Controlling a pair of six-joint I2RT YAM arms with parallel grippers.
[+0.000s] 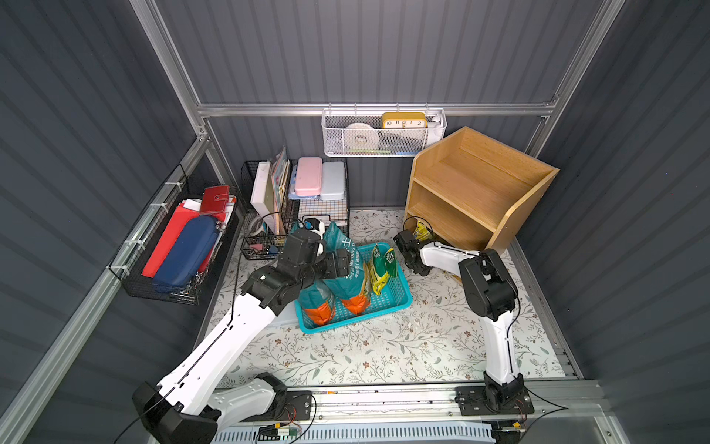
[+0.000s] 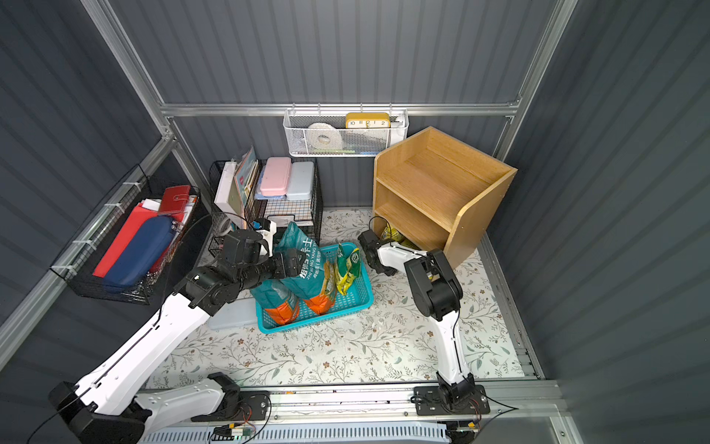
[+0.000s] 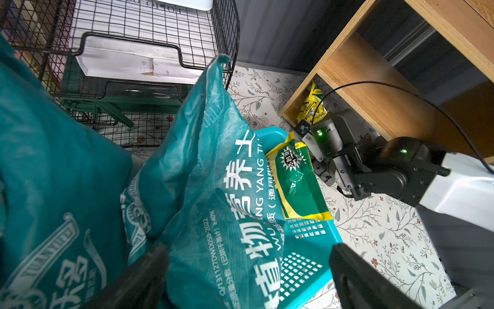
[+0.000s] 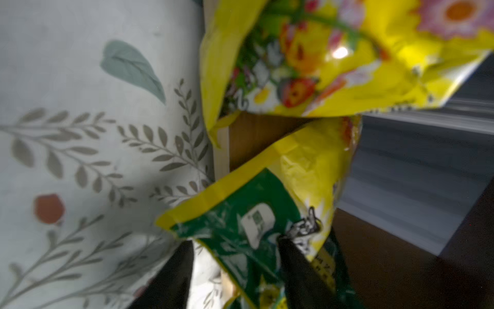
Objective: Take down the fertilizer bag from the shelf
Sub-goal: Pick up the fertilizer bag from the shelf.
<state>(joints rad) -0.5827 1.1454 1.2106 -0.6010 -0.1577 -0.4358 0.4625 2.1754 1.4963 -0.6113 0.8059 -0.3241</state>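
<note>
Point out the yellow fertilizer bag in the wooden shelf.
In a top view the yellow bag sits in the bottom tier of the shelf, at the front corner nearest the teal basket, with the right gripper right at it.

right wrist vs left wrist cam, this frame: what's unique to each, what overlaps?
Right wrist only: a close-up of a green-and-yellow bag between the right gripper fingers, clamp unclear, with a flower-print yellow bag beside it.
Left wrist only: teal soil bags in a teal basket, the black wire rack, the right arm from outside, and the open left gripper.
Both: the wooden shelf, the floral table cover, yellow packaging in the shelf's lowest tier.
</note>
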